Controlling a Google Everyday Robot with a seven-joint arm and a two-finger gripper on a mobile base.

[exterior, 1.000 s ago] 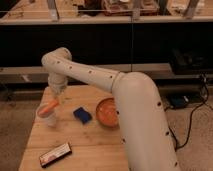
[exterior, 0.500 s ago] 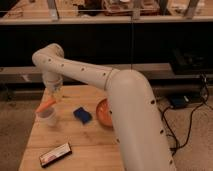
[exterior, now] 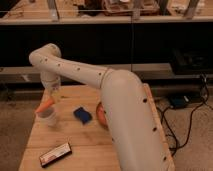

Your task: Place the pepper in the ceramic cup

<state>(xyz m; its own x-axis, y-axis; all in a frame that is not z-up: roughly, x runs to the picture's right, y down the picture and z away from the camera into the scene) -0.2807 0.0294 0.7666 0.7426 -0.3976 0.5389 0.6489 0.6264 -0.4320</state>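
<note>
One pepper [exterior: 45, 105] lay tilted over the rim of the cup [exterior: 48, 118], its upper end reaching toward the gripper [exterior: 54, 93], which hung just above the cup (whether it was clamped on the pepper or loose could not be told). The cup stood on the wooden surface [exterior: 85, 146], a blue sponge [exterior: 83, 114] near it and an orange bowl [exterior: 101, 114] beyond, half hidden by the arm.

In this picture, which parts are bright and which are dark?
Camera view: the wooden table is warmly lit, the background behind it is nearly black, and the top counter is bright; the gripper, just above the ceramic cup by the pepper, is well lit.
</note>
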